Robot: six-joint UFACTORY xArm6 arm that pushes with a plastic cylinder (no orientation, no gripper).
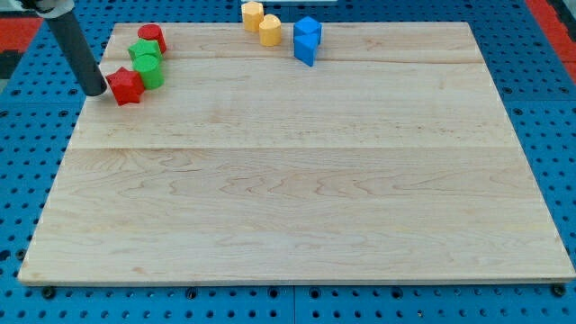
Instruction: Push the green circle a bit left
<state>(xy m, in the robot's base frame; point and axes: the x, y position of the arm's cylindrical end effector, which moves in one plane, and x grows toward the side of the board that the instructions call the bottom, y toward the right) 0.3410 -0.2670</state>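
My tip (94,91): a bare rod end, no jaws to spread or press together, pinching nothing, down on the wooden board (297,216) near its upper left corner, just left of the red star (125,85), close enough to look like touching, though contact impossible to confirm. Rod slanting up and toward the view's left, out of the top edge. Just right of the red star, touching it: the green circle (150,72), a short round block, well inside the board's upper left area. Right above the green circle, against it: a second green block (142,50), star-like in outline, shape not fully clear. Further up, at the board's top edge: another red block (151,37), rounded, exact shape hard to tell, touching the green block below. Well apart to the view's right, along the top edge: two yellow blocks, one (252,14) partly past the board's edge, the other (270,30) just below and right, touching it. Beside those, two blue blocks, an upper one (309,30) and a lower one (304,50), pressed together. Around the board: a blue perforated table (18,180).
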